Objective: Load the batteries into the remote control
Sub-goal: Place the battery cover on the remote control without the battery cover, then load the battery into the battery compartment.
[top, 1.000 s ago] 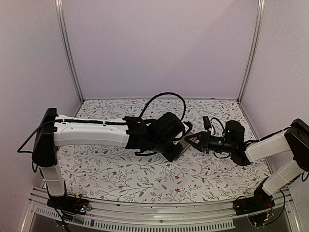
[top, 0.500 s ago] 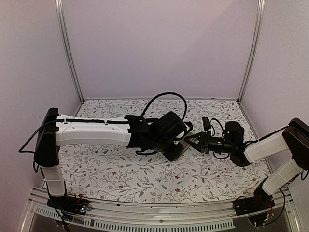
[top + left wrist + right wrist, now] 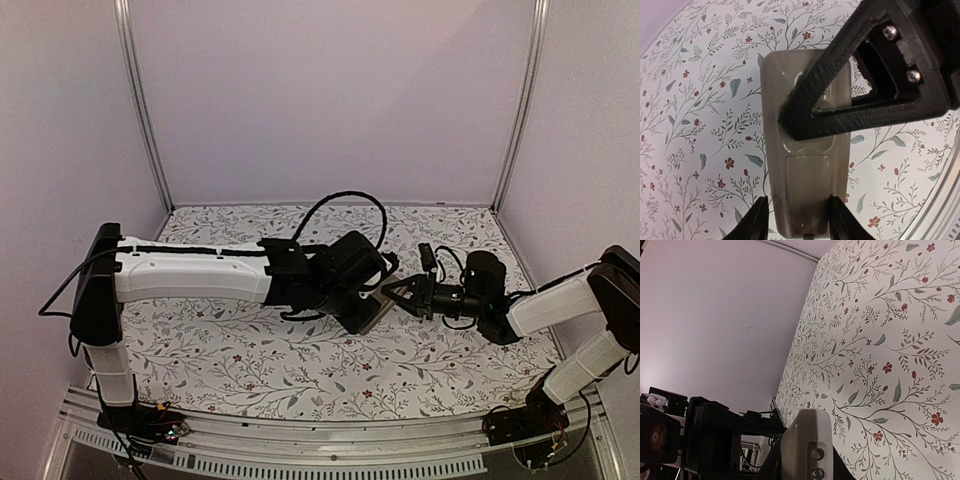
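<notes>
Since a second ago my right claw (image 3: 388, 292) has stayed still. One of its black fingers (image 3: 820, 75) lies across the remote (image 3: 807, 190), hiding most of the battery recess. My left claw (image 3: 797, 225) is opening around the remote's near end, mid-table (image 3: 700, 125). The right claw is slightly parted. Its wrist view shows a pale part, the flowered table top and a wall.
</notes>
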Controlling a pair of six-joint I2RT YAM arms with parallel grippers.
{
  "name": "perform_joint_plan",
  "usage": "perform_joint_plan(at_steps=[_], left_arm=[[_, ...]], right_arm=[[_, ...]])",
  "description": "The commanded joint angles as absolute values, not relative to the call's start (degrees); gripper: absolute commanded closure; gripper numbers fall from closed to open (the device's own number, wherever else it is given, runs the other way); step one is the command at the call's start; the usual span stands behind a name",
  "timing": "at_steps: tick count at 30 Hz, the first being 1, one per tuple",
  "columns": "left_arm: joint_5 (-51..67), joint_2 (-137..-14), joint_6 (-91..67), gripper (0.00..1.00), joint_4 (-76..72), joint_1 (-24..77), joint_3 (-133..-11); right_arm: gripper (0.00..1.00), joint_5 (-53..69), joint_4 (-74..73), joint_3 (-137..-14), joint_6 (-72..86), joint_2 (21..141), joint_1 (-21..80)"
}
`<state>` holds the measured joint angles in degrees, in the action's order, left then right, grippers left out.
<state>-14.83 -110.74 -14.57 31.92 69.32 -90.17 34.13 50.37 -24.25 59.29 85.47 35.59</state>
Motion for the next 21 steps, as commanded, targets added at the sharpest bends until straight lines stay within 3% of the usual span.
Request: perform_joint_plan(at_steps=[1,14,15,19,21], left_arm=[[-13.9,-110.5,-13.9,0.56,32.3,69.3,-88.8],[-12.3,-106.7,-12.8,0.4,29.6,69.5,-86.1],[-12.7,-106.1,-13.0,0.35,29.4,69.4,-85.6],[-10.8,-100.8,-12.8,0.01,26.7,68.5,-81.7],[-8.6,-98.2,-12.7,0.01,24.5,68.1,-79.4]], right_arm=[[1.0,37.0,54.5,-25.1,60.4,82.9,36.4],[1.0,37.8,52.8,-25.5,60.1,82.9,35.2],[1.0,38.1,52.8,-25.5,60.1,82.9,35.0],[1.0,39.8,52.1,-25.6,60.1,82.9,33.9],[1.0,40.5,52.1,-25.6,60.2,82.9,33.6]])
